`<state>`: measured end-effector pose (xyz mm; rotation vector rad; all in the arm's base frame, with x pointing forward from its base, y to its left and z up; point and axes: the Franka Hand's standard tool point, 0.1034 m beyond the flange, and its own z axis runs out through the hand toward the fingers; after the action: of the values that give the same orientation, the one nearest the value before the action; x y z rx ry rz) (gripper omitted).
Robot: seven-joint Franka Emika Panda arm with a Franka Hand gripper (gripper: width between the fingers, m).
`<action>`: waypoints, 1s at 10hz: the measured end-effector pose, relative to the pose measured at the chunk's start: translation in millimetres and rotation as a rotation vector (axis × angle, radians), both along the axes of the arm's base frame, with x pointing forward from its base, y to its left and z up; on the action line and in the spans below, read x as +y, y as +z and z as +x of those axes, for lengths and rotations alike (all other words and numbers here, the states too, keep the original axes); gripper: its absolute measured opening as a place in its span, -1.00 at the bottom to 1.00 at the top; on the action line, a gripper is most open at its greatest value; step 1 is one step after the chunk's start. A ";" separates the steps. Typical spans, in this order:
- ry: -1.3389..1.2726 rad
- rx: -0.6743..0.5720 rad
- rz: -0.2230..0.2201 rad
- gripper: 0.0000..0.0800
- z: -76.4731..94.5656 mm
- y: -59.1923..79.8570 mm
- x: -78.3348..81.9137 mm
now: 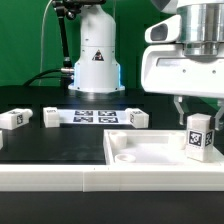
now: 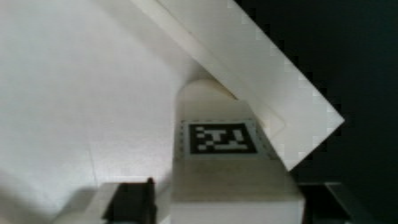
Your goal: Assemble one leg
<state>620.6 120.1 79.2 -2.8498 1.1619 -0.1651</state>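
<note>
The leg (image 1: 198,137) is a small white post with a square tag on its face. It stands upright at the right-hand corner of the wide white tray-like panel (image 1: 130,150) in the exterior view. My gripper (image 1: 198,116) comes down from above and is shut on the leg's top. In the wrist view the leg (image 2: 222,140) fills the middle with its tag facing up, and my dark fingertips (image 2: 134,200) press its two sides. My gripper (image 2: 231,205) holds it over the panel's white corner (image 2: 89,90).
The marker board (image 1: 95,116) lies at the back centre. Three more white tagged legs lie on the black table: one at the far left (image 1: 14,118), one beside the board's left end (image 1: 52,117), one at its right end (image 1: 137,118). The robot base (image 1: 95,60) stands behind.
</note>
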 end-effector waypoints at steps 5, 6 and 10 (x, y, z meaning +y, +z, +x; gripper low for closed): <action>0.448 -0.016 -0.057 0.62 1.8 1.1 0.9; 0.554 -0.017 -0.072 0.62 1.7 1.1 1.4; 0.976 -0.019 -0.123 0.62 2.1 0.6 3.6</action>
<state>622.7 123.7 79.9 -3.1179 -0.3284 -0.2008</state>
